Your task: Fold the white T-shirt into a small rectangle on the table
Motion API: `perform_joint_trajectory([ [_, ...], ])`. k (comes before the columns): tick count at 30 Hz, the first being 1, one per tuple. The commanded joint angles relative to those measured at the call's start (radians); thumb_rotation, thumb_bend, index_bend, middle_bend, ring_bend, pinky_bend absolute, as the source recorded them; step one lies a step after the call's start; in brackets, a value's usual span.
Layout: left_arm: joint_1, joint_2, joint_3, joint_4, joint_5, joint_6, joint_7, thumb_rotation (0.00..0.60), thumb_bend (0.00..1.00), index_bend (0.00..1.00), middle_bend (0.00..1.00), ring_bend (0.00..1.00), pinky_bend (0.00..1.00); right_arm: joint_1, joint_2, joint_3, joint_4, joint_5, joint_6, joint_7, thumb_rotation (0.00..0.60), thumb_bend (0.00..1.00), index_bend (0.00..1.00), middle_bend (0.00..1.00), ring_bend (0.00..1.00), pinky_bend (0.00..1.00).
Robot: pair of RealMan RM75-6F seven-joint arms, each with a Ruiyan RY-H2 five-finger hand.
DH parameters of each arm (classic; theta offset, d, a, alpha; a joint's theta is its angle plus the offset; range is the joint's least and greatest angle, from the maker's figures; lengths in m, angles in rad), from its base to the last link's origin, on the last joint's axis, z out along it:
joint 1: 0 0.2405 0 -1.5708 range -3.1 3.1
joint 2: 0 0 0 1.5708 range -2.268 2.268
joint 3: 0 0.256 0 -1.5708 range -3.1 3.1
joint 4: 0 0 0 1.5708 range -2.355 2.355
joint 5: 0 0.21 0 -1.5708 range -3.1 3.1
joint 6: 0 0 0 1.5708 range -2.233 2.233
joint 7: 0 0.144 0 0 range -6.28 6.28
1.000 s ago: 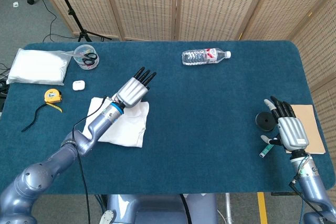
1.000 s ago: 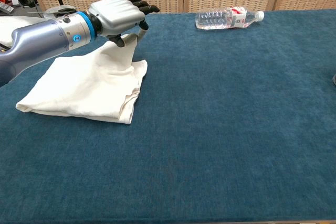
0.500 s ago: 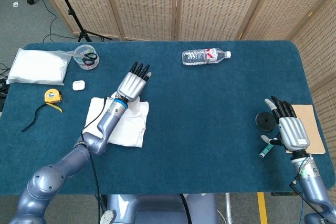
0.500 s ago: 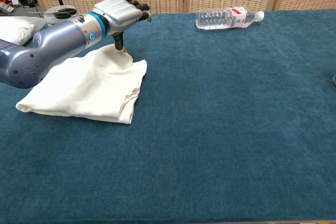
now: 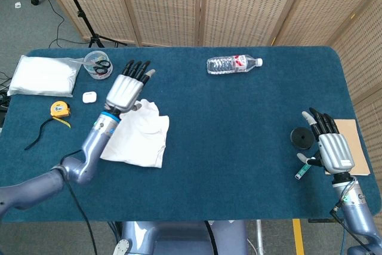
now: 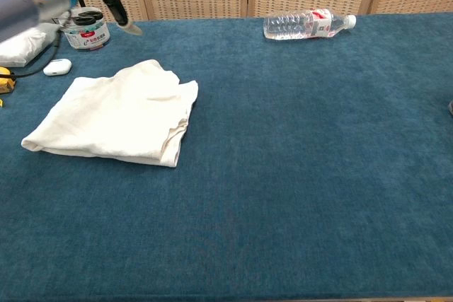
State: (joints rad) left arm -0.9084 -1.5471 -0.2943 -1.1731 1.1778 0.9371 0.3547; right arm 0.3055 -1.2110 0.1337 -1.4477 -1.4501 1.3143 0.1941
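Left hand point(image 5: 124, 91) has lifted off the white T-shirt point(image 5: 138, 138) and moved up and toward the far-left of the table over the last second; a second ago it hung right over the shirt's far corner, thumb apparently touching the cloth. Now it hovers clear of the fabric, fingers extended and spread, holding nothing. In the chest view only its lower edge shows at the top-left corner, so the head view decides this.

T-shirt lies on the left half of the table as a compact, roughly rectangular stack, layered edges visible along its right side, far corner slightly humped. Judgement: folding looks essentially finished; the withdrawal reads as a release after the last tuck. Remaining work, if any, is flattening that raised corner.

Right hand point(image 5: 330, 147) hovers over the right table edge, fingers loosely apart, empty.

Surface: dark blue felt-like table cover point(image 5: 239, 147). Other items: water bottle point(image 5: 233, 63) lying on its side at the far edge, tub holding scissors point(image 5: 97, 64), earbud case point(image 5: 89, 96), yellow tape measure point(image 5: 58, 109), white plastic packet far left, black disc point(image 5: 302, 138) beside the right hand. Woven folding screens point(image 5: 179, 4) stand behind.
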Motion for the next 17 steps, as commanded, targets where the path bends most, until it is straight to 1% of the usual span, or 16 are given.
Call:
perform_joint_trajectory([
  [1, 0.170, 0.214, 0.034, -0.229, -0.035, 0.102, -0.046, 0.600, 0.00, 0.00, 0.00, 0.00, 0.00, -0.002, -0.002, 0.003, 0.002, 0.000, 0.007, -0.005, 0.600, 0.00, 0.00, 0.00, 0.00, 0.00],
  [2, 0.222, 0.259, 0.053, -0.273, -0.042, 0.134, -0.067, 0.600, 0.00, 0.00, 0.00, 0.00, 0.00, -0.003, -0.007, 0.007, 0.005, 0.003, 0.015, -0.013, 0.600, 0.00, 0.00, 0.00, 0.00, 0.00],
  [4, 0.271, 0.300, 0.073, -0.315, -0.035, 0.172, -0.092, 0.600, 0.00, 0.00, 0.00, 0.00, 0.00, -0.006, -0.015, 0.012, 0.010, 0.007, 0.026, -0.030, 0.600, 0.00, 0.00, 0.00, 0.00, 0.00],
  [5, 0.314, 0.321, 0.090, -0.336, -0.027, 0.211, -0.120, 0.600, 0.00, 0.00, 0.00, 0.00, 0.00, -0.009, -0.026, 0.019, 0.017, 0.014, 0.041, -0.055, 0.600, 0.00, 0.00, 0.00, 0.00, 0.00],
  [8, 0.395, 0.348, 0.128, -0.359, 0.005, 0.287, -0.178, 0.600, 0.00, 0.00, 0.00, 0.00, 0.00, -0.016, -0.055, 0.036, 0.035, 0.034, 0.077, -0.127, 0.600, 0.00, 0.00, 0.00, 0.00, 0.00],
  [13, 0.512, 0.339, 0.171, -0.343, 0.042, 0.405, -0.278, 0.600, 0.00, 0.00, 0.00, 0.00, 0.00, -0.023, -0.078, 0.048, 0.038, 0.054, 0.100, -0.180, 0.600, 0.00, 0.00, 0.00, 0.00, 0.00],
  [17, 0.570, 0.322, 0.179, -0.303, 0.055, 0.463, -0.351, 0.600, 0.00, 0.00, 0.00, 0.00, 0.00, -0.027, -0.078, 0.049, 0.028, 0.062, 0.100, -0.202, 0.600, 0.00, 0.00, 0.00, 0.00, 0.00],
])
